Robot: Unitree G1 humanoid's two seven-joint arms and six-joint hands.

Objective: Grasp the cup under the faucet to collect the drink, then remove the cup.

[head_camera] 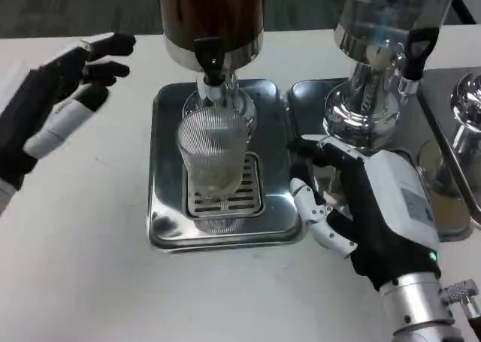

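Early in the task, at the approach: cup [216,164] standing upright on the slotted grate of the drip tray [166,223], directly beneath the black faucet [213,65] of the dark dispenser [210,15], ungripped. Looks clear and ribbed; impossible to tell whether any drink is in it yet.

Right hand [359,207] low at the tray's right edge, just beside the cup but apart from it, fingers spread and holding nothing. Left hand [56,105] raised over the table well to the left, fingers apart, likewise empty.

Next, by judgement: bring the left hand over to the dark dispenser's faucet, keeping the right hand still and the cup ungripped. Then work the faucet lever, probably with the left hand. Worth minding: the second dispenser [387,49] close behind the right hand, and the tray lip beside it.
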